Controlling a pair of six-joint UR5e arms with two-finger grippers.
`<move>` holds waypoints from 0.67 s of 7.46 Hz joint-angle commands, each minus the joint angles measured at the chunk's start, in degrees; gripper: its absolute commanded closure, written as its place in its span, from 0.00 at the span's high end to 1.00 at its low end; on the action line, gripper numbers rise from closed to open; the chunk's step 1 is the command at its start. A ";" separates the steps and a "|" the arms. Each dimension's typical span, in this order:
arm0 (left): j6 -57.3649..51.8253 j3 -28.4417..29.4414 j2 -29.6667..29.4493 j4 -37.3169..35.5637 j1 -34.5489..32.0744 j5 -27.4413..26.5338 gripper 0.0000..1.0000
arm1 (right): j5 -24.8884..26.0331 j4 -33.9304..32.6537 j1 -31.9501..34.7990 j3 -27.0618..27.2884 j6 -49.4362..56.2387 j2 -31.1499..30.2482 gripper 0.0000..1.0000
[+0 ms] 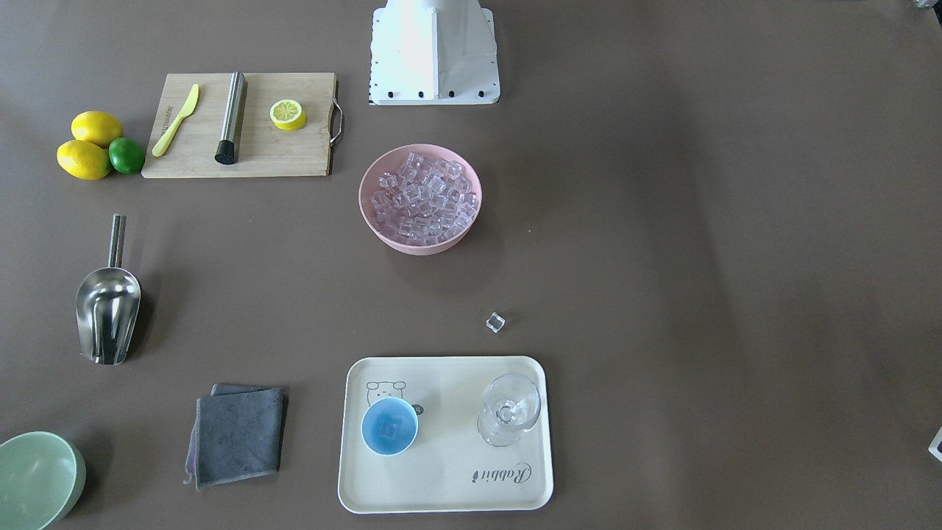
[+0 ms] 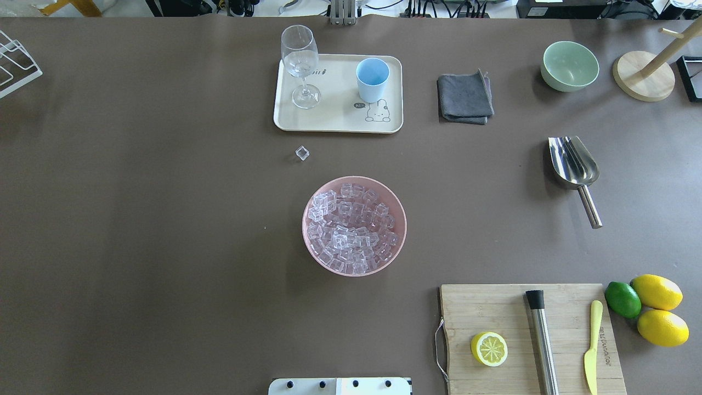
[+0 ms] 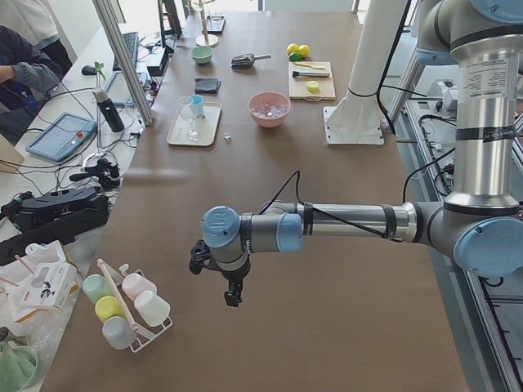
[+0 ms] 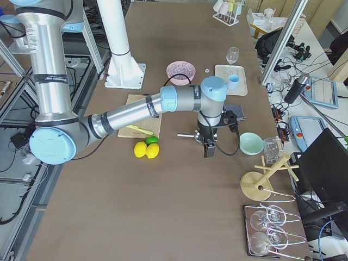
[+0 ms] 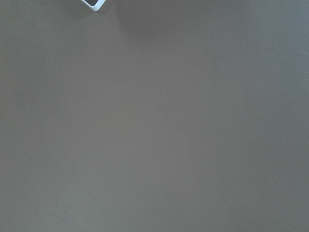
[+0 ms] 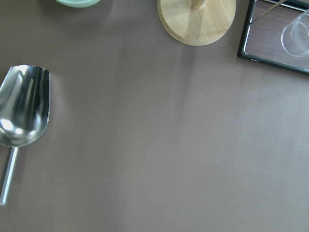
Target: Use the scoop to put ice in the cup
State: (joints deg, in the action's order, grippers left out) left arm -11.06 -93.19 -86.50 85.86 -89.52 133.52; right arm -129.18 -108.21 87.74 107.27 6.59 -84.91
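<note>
Readable text: the tray [image 2: 334, 123] has "Rabbit" printed at one corner, plus a rabbit cartoon beside the cup. The cutting board [image 2: 493, 307] has a mark on it too small to read.

Containers, going by the overhead view:
- Pink bowl [image 1: 420, 249] at the tabletop [image 2: 164, 219] centre, piled with ice [image 2: 351, 230], too many cubes to count.
- One loose cube [image 2: 302, 153] sits on the tabletop between the pink bowl and the tray, touching neither.
- The cup [image 2: 372, 79] stands upright on the right half of the tray. The front-facing view shows a squarish glassy shape in its bottom; you can't count it from here.
- One stemmed glass [image 2: 299, 60] stands upright on the left half of the tray.
- One green bowl [image 2: 567, 86] at far right, with a folded grey cloth [image 2: 463, 99] to its left.

The scoop [image 2: 573, 162] lies on the tabletop at right, well apart from the bowl and the cup, trough toward the far edge, handle toward the near edge. Nothing grips it.

The board at near right carries one lemon half [image 2: 488, 348], one steel rod with a black tip [image 2: 543, 345] and one yellow knife [image 2: 592, 345]. Just to its right are two whole lemons [image 2: 656, 292] and one lime [image 2: 622, 299], bunched together.

The left fingers [image 3: 234, 296] hang over bare tabletop, far from everything. They show only in the side view, so I cannot tell how far apart they are.

The right fingers [image 4: 208, 149] hang over the tabletop near the scoop. Same there: side view only, cannot tell. Neither visibly has hold of anything.
</note>
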 commanded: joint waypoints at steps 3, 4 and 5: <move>-0.10 0.64 -0.25 0.01 -0.04 0.07 0.98 | -4.85 -1.22 8.77 -11.19 15.03 -4.21 1.00; -0.10 0.73 -0.25 -0.08 -0.04 0.08 0.98 | -4.85 0.70 8.77 -11.91 14.94 -4.82 1.00; -0.10 0.73 -0.16 -0.08 -0.04 0.08 0.98 | -4.85 2.19 8.77 -11.83 14.59 -5.61 1.00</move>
State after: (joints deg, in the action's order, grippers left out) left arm -11.16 -92.48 -86.75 85.83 -89.56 133.58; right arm -133.97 -108.43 96.43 96.28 21.46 -89.38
